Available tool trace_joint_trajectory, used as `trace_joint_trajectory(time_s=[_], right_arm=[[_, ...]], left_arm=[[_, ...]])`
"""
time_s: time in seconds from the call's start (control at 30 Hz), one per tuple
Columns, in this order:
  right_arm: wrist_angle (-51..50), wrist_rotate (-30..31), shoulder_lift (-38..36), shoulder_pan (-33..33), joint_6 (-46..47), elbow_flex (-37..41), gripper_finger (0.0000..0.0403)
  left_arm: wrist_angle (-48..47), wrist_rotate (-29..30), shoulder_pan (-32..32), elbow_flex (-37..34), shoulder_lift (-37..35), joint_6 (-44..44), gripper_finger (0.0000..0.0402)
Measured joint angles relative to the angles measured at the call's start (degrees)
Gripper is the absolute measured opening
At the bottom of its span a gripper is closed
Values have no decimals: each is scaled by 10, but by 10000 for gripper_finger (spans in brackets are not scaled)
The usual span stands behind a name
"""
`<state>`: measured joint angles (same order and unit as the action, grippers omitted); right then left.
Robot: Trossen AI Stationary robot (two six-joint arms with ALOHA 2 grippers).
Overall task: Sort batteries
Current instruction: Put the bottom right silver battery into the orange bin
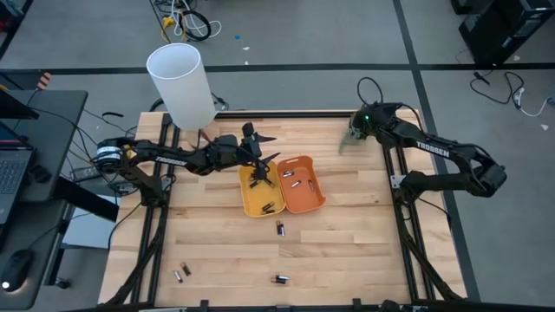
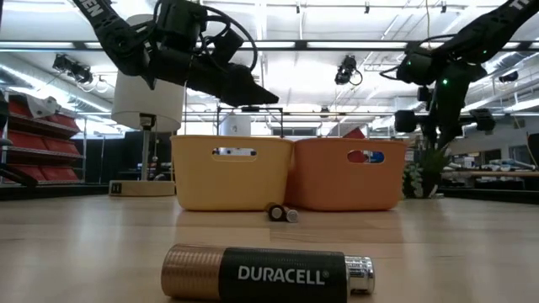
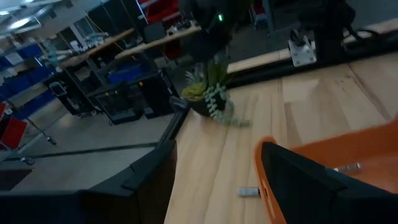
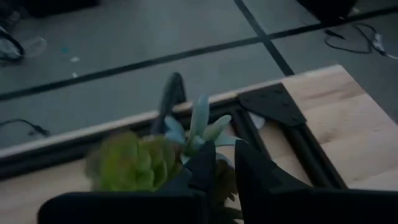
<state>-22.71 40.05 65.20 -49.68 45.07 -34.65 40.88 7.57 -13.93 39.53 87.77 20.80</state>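
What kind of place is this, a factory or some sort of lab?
Most likely a robotics lab or workshop. Two dark robot arms work over a wooden table holding a yellow tray and an orange tray. Behind it are shelving racks, workbenches and ceiling strip lights, with cables on the floor.

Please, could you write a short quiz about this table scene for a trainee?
1. True or false: the yellow tray and the orange tray touch each other.
2. Which gripper is over the yellow tray? A) left B) right
3. What does the right gripper hover at, at the table's far edge?

Key: 1. True. 2. A, the left gripper, fingers open. 3. A small green plant.
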Motion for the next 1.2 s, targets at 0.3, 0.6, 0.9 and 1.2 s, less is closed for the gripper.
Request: trace_joint_trajectory(time_s=[0.3, 0.6, 0.9, 1.2], right_arm=[[34, 25, -57, 22, -35, 0, 45], [-109, 25, -46, -8, 52, 0, 12], [-54, -51, 37, -62, -13, 0, 0], [-60, -103, 48, -57, -7, 0, 1]], left_arm=[[-21, 18, -4, 0, 0, 9, 253], [-20, 18, -11, 0, 0, 10, 253], [-11, 13, -11, 0, 0, 6, 253], [-29, 12, -11, 0, 0, -2, 253]])
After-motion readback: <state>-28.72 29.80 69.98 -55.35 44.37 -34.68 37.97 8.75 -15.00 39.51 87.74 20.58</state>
